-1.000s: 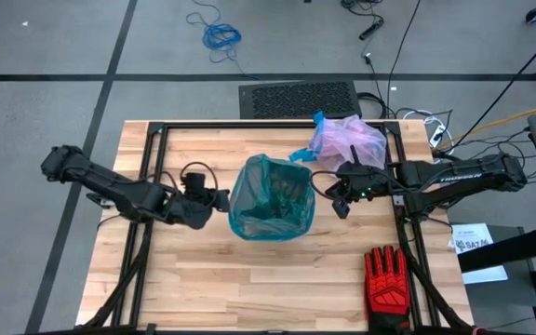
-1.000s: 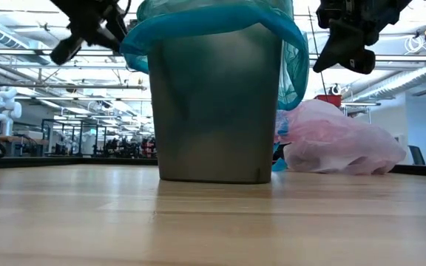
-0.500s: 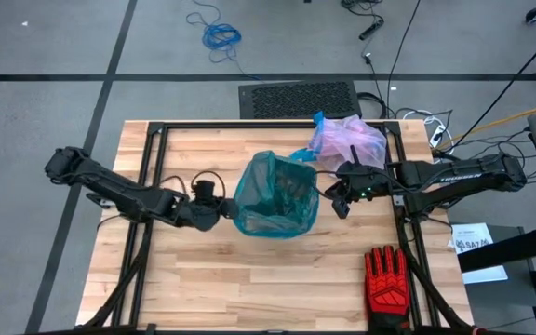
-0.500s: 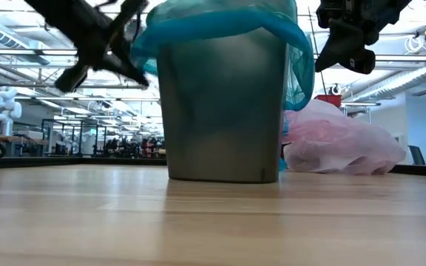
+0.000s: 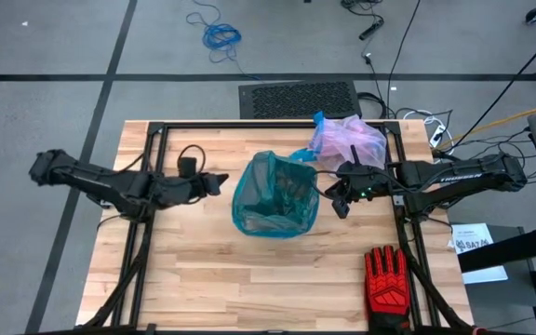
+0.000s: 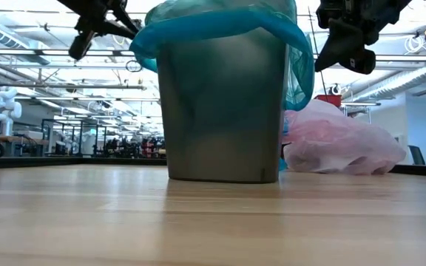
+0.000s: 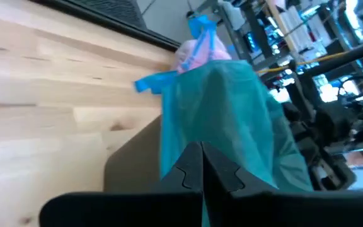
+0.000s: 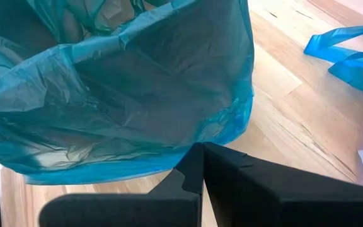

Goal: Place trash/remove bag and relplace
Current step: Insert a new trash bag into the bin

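My left pincer (image 5: 220, 180) is pinched together, holding nothing, just beside the bin's (image 6: 220, 111) left side. The green bag (image 5: 275, 195) lines the bin, in the middle of the wooden surface (image 5: 249, 279). My right pincer (image 5: 341, 206) is together too, near the bin's right. The pink bag (image 5: 347, 141) lies behind it. Beyond is grey floor (image 5: 45, 37).

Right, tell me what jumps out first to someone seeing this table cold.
The grey bin at the middle of the table, lined with a teal-green bag, grabs the eye first. Behind it on the right arm's side lies the pinkish bag with its blue drawstring, and a red-and-black glove sits at the near right corner. The left end effector and right end effector, both shut, flank the bin.
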Robot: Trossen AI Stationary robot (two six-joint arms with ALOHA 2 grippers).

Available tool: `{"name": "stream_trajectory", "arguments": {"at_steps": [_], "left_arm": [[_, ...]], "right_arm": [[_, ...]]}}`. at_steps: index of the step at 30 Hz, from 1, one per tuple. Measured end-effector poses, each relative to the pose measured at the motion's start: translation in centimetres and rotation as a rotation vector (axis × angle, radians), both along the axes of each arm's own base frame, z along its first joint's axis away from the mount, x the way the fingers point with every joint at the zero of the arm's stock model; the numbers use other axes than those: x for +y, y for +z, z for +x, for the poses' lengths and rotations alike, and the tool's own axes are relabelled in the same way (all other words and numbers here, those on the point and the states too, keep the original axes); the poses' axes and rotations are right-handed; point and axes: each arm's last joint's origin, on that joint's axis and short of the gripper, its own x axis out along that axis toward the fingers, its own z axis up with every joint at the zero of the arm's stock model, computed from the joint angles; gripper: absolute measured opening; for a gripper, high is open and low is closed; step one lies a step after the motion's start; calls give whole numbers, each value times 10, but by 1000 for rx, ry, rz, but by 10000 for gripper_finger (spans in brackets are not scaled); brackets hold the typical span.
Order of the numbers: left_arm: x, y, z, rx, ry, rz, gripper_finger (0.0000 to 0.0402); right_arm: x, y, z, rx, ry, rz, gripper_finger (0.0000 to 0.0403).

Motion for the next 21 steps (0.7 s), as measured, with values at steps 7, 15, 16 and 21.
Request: {"name": "stream_trajectory", "arguments": {"at_steps": [7,15,16,21], "left_arm": [[7,-13,28,40,-81,-7,0],[3,-46,61,120,-146,-51,0],[2,-49,64,122,-142,-58,0],[0,-60,75,128,-147,-74,0]], "right_arm": [[-1,0,0,-1,-2,0,0],[-4,0,0,-1,-23,0,0],[-4,0,0,-1,-23,0,0],[-4,0,0,-1,-23,0,0]]}}
